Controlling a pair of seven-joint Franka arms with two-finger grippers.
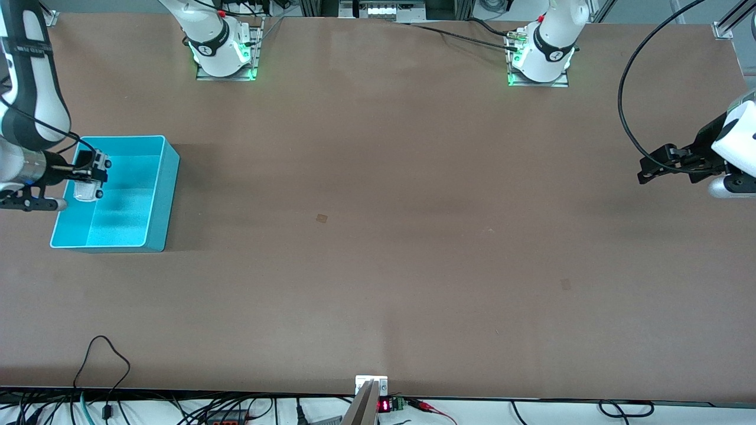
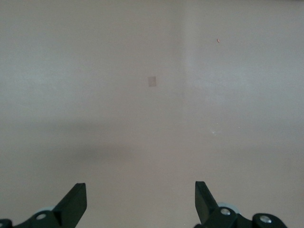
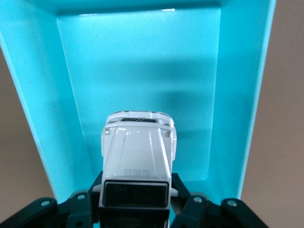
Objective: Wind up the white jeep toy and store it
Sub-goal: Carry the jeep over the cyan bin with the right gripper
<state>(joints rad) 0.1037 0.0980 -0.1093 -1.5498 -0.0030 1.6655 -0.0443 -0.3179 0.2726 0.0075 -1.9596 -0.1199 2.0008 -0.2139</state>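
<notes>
Looking down from the front view, the right gripper (image 1: 88, 177) hangs over the turquoise bin (image 1: 155, 200) at the right arm's end of the table (image 1: 378, 248), and it has the white jeep toy (image 1: 87, 190) pinched between its fingers, up in the air above the bin's open inside. Over at the left arm's end, the left gripper (image 1: 645, 169) waits above bare brown tabletop, well apart from the bin, nothing in it. Now the left wrist view: two black fingertips (image 2: 75, 203) stand wide apart with only the plain table (image 2: 152, 118) and a small darker patch (image 2: 152, 81) on it showing between them, so that gripper is spread open and carrying nothing. Switching to the right wrist view, the white jeep toy (image 3: 137, 156) fills the middle, its white hood pointing up the picture and its dark windscreen low down by the fingers; the right gripper (image 3: 136, 192) is clamped on the car's sides. The turquoise bin (image 3: 240, 104) surrounds it, its walls framing the toy on every side.
</notes>
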